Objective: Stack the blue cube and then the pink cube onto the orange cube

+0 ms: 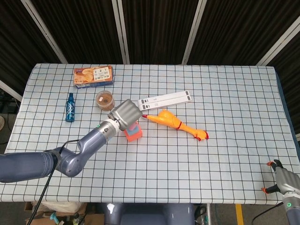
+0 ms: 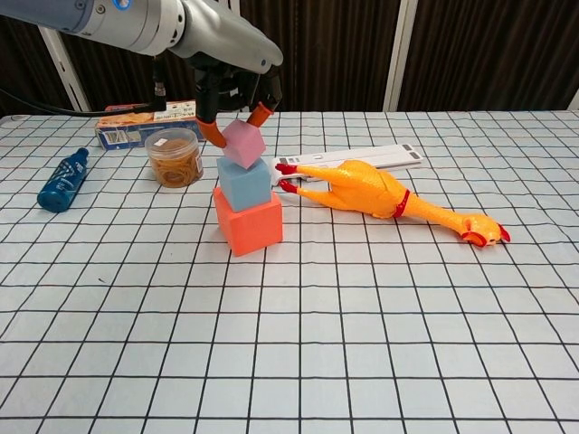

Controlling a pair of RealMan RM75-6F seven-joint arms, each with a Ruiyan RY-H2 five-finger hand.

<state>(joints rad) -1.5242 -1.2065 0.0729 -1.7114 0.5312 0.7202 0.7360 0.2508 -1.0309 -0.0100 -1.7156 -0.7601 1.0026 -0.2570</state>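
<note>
On the checked tablecloth [image 2: 380,298], near the far left, a flat snack box [image 1: 93,75] lies with a printed food picture on its lid, its lettering too small to read; the blue bottle [image 2: 62,186] beside it and the white-lidded jar [image 2: 175,156] carry labels that cannot be read either, and the long white strip [image 1: 165,99] shows only small dark marks. At the middle left the orange cube [image 2: 249,222] sits on the cloth with the blue cube [image 2: 244,183] stacked on it. The left hand [image 2: 234,95] reaches in from the upper left, palm down over the stack, its orange fingertips [image 2: 217,134] pinching the pink cube [image 2: 243,144], which is tilted, a lower corner at the blue cube's top. A rubber chicken [image 2: 380,194] lies just right of the stack. The right hand [image 1: 280,182] shows only partly at the lower right table edge; how its fingers lie cannot be told.
</note>
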